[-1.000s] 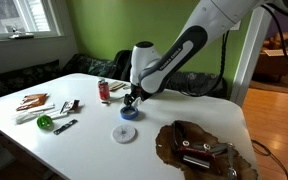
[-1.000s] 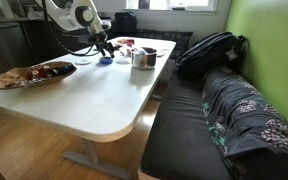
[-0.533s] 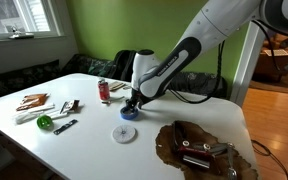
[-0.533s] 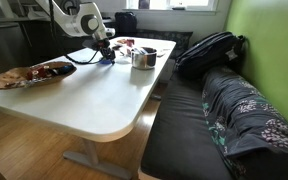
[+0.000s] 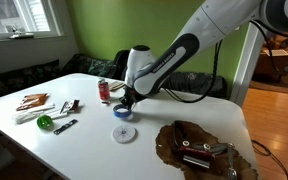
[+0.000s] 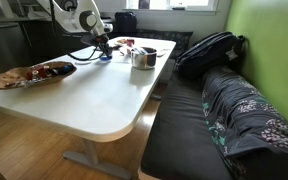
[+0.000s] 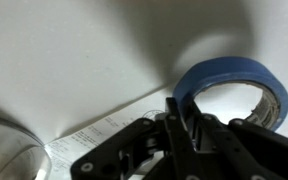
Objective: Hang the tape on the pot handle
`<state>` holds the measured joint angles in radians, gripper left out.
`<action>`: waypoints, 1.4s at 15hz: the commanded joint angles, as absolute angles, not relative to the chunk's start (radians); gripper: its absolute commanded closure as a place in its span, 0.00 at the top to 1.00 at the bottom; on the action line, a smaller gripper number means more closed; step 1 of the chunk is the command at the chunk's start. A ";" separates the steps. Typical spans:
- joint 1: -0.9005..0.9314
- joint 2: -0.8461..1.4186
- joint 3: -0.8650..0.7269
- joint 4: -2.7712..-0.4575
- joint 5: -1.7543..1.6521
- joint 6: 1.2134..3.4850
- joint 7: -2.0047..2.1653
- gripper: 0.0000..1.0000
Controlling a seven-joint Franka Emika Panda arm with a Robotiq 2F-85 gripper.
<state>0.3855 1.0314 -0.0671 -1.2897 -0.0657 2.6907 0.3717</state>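
Observation:
The tape [image 7: 230, 74] is a small blue ring lying on the white table. In the wrist view my gripper [image 7: 180, 112] is shut on the ring's left wall. In both exterior views the gripper [image 5: 125, 103] [image 6: 103, 47] stands low over the tape [image 5: 123, 111] [image 6: 104, 58], which still rests on the table. The steel pot [image 6: 144, 57] sits a short way from the tape; its pot handle is too small to make out. A shiny curved edge [image 7: 6, 152] shows at the lower left of the wrist view.
A flat white disc [image 5: 124, 133] lies just in front of the tape and a red can [image 5: 103, 90] stands behind it. A brown slab with tools [image 5: 196, 148] lies near the table edge. Small tools and a green object [image 5: 44, 122] lie farther off. A backpack [image 6: 210, 50] rests on the bench.
The jaws have gone from open to shut on the tape's wall. The arm has leaned slightly sideways over the tape; the tape has not left the table.

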 commanded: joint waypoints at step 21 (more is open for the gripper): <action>0.635 1.172 -0.412 -0.830 -0.587 2.204 0.237 0.03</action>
